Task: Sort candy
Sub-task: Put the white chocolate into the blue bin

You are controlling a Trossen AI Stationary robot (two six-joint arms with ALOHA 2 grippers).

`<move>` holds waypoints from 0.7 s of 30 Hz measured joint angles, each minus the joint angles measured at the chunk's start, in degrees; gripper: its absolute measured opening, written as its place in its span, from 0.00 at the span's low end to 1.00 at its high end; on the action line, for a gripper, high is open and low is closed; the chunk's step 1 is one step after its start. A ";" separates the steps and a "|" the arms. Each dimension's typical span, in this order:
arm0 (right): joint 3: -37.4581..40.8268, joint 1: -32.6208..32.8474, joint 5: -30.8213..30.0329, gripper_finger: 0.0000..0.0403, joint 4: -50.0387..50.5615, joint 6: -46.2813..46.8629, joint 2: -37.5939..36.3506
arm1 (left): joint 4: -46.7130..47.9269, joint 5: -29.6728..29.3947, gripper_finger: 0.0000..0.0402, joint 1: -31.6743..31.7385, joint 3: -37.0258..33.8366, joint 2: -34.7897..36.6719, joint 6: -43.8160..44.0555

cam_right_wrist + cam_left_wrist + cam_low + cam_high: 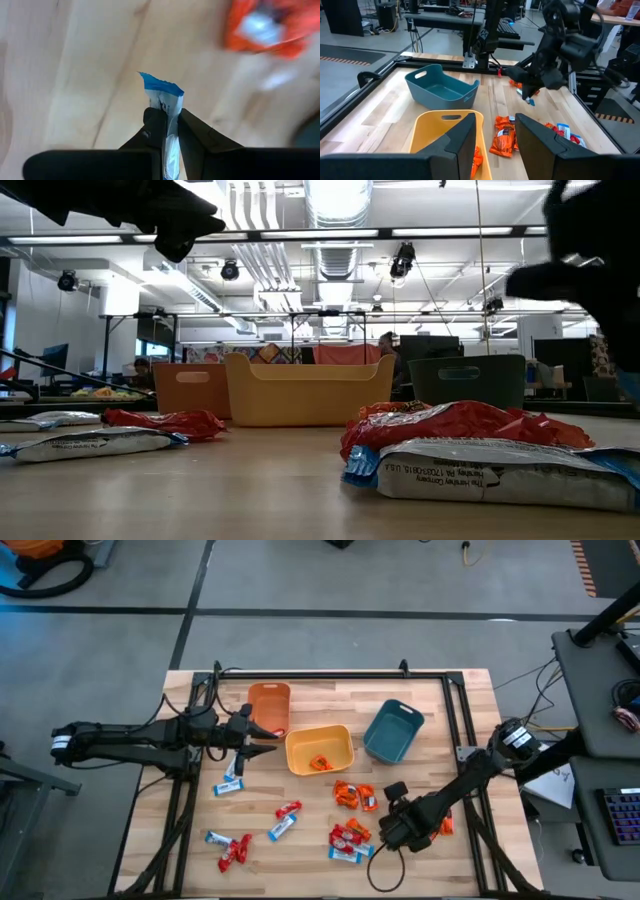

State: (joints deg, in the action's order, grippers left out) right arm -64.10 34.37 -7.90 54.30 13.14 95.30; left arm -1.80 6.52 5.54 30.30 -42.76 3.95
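My right gripper (pixel 169 120) is shut on a blue-and-white candy bar (pixel 165 95) above the wood table (pixel 460 710), over the near right part, beside a pile of red and blue candy (pixel 350 840). Orange packets (pixel 355 795) lie just beyond the pile. In the left wrist view the bar's end (pixel 530 101) shows below that gripper. My left gripper (pixel 494 142) waits open and bare in the air by the orange bin (pixel 270 705). The yellow bin (pixel 320 750) holds an orange packet (pixel 320 763). The teal bin (pixel 393 730) stands to its right. My right gripper pinches the blue-and-white bar between its two fingers, a little back from its crimped blue end (pixel 161 84), which sticks out past the fingertips (pixel 156 116). The fingers point down from above. The bar is lifted clear of the table.
More candy lies loose on the near left of the table: blue-and-white bars (pixel 230 785) (pixel 283 828) and red sweets (pixel 235 852) (pixel 288 808). A black frame (pixel 330 677) runs round the table's edges. An orange packet (pixel 445 825) lies beside my right arm.
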 joint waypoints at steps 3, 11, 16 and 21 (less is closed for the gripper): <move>-0.91 -0.96 -2.99 0.08 0.14 0.56 -1.46 | -0.04 0.00 0.30 0.00 0.00 0.00 -0.02; -3.62 -5.77 -16.80 0.08 0.05 6.87 -6.31 | -0.43 -0.19 0.30 0.00 0.00 0.00 0.00; -5.99 -11.71 -26.01 0.08 -0.32 8.31 -8.98 | -2.45 -0.21 0.30 0.00 -0.02 -0.02 0.00; -6.67 -20.32 -28.34 0.08 -0.46 8.02 -10.52 | -2.73 -0.20 0.30 0.02 -0.02 -0.02 0.00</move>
State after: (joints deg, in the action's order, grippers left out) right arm -70.77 14.05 -36.24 53.85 21.16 84.78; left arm -4.54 6.33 5.56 30.28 -42.78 3.95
